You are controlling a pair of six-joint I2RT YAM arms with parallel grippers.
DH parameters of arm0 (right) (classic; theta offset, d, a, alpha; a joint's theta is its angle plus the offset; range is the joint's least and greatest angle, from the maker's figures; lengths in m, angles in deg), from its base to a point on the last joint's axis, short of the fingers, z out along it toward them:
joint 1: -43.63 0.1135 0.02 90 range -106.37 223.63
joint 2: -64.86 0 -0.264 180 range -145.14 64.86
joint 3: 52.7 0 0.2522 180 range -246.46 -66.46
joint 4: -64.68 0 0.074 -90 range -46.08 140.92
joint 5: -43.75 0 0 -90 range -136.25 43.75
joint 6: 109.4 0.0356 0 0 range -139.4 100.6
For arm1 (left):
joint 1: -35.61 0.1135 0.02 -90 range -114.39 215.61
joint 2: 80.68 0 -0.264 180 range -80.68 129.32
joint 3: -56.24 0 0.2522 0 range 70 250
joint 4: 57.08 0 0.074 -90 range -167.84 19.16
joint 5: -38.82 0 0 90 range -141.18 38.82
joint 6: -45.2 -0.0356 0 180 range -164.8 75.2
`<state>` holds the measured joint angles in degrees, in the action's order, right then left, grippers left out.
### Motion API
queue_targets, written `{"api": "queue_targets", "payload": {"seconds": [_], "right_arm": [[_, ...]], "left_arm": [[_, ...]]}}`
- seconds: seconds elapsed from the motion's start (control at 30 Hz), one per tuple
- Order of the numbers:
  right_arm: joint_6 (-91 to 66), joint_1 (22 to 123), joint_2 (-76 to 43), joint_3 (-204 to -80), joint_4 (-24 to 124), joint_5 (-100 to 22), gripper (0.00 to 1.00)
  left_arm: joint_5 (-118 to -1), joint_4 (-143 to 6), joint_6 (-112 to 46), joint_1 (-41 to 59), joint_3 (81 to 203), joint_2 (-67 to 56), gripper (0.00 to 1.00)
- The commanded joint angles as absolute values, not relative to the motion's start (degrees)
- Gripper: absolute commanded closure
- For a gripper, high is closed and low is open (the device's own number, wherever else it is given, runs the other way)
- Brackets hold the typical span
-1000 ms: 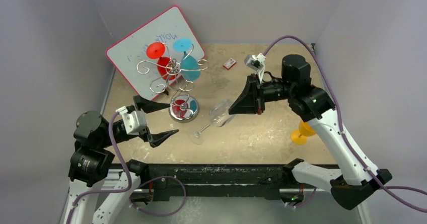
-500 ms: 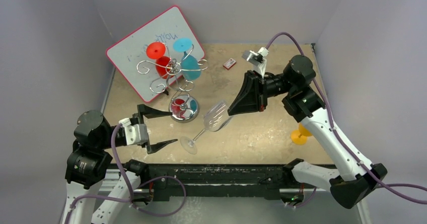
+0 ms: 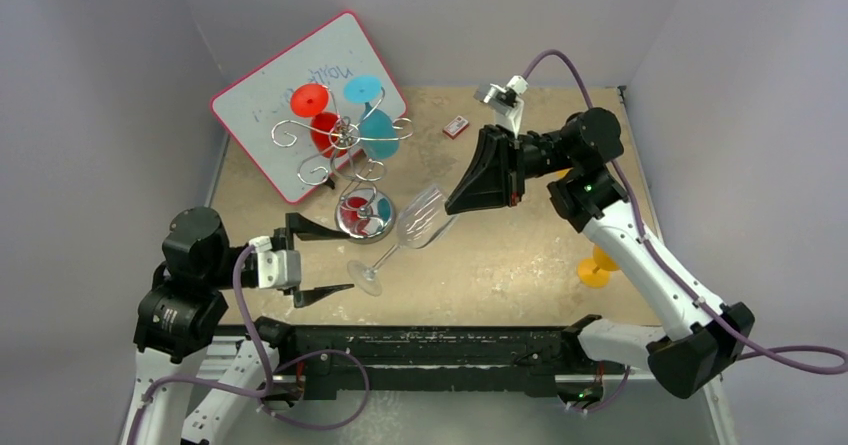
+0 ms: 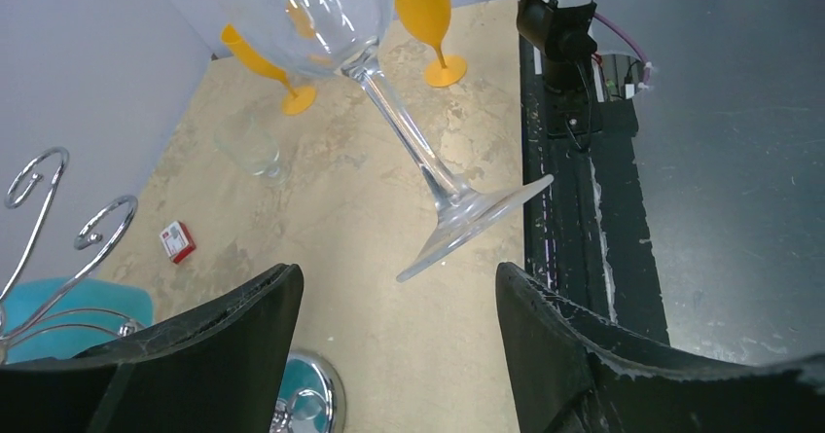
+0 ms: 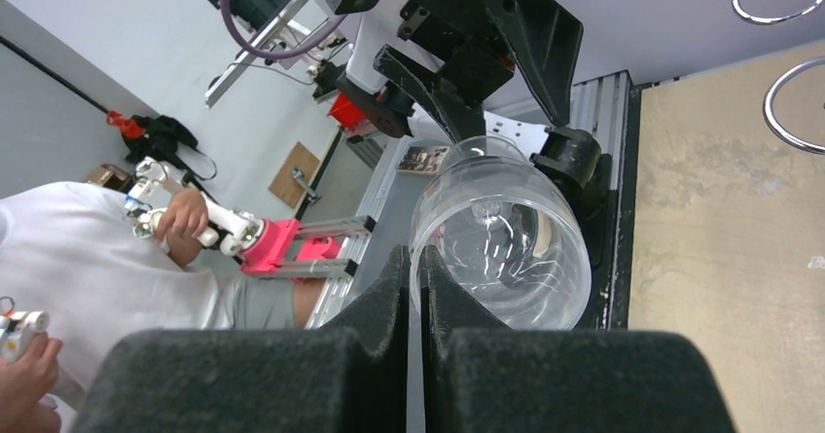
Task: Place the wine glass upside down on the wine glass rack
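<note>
Seemingly, wine glass (image 3: 420,220) foot clears left hand (image 3: 345,259).

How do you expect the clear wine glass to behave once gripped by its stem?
The wine glass looks thin and clear, so probably fragile. Its smooth, slim stem may slip when gripped. Pinched at the rim by the right gripper, it could twist easily.

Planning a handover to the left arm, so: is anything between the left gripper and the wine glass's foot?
Nothing visible. The wine glass hangs tilted in the air, its foot just beyond the fingertips of the open left gripper. The right gripper pinches the bowl's rim at the far end, clear of the stem.
</note>
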<state>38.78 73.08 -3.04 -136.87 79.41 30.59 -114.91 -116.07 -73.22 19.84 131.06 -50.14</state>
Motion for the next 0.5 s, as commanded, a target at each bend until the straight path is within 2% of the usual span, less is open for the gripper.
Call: {"api": "queue_targets", "payload": {"seconds": [0.0, 0.47], "right_arm": [[45.0, 72.9, -4.0, -138.9, 89.4, 31.1, 1.0], [50.2, 73.2, -6.8, -139.4, 96.4, 30.9, 1.0]], "left_arm": [[-118.4, -118.3, -78.4, 19.8, 133.5, -48.7, 0.29], [-122.0, -121.4, -82.7, 19.8, 134.7, -46.0, 0.37]]}}
